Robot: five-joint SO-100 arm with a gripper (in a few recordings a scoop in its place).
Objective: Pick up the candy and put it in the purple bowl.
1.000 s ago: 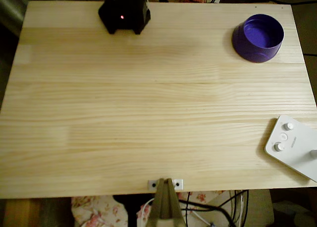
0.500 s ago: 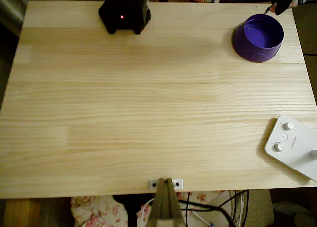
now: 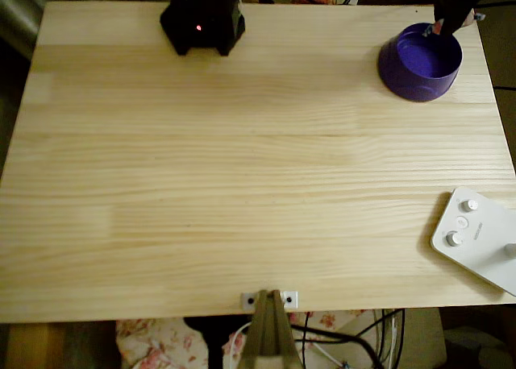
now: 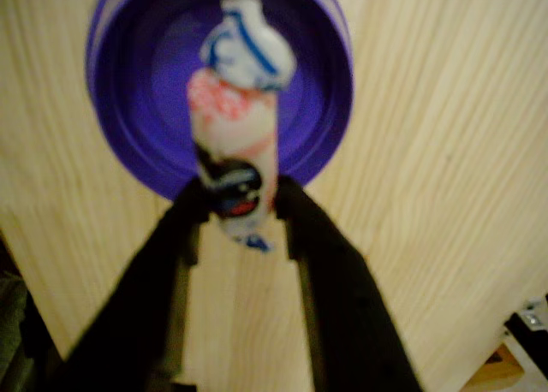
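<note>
In the wrist view my gripper (image 4: pixel 238 205) is shut on the candy (image 4: pixel 235 118), a pinkish-white wrapped sweet with blue and dark markings that sticks out past the black fingertips. Directly beneath it lies the purple bowl (image 4: pixel 137 84), with nothing showing inside it. From overhead, the purple bowl (image 3: pixel 420 61) sits at the table's far right corner and the dark gripper (image 3: pixel 445 20) reaches in from the top edge over the bowl's back rim, the candy (image 3: pixel 438 28) a pale speck at its tip.
A black arm base (image 3: pixel 202 18) stands at the back edge, left of centre. A white device with round knobs (image 3: pixel 477 236) lies at the right front. A clamp (image 3: pixel 269 304) grips the front edge. The wooden table (image 3: pixel 242 159) spreads wide between them.
The gripper with the candy has come in from the top right corner and moved over the bowl's back rim; several seconds ago it was out of the overhead view.
</note>
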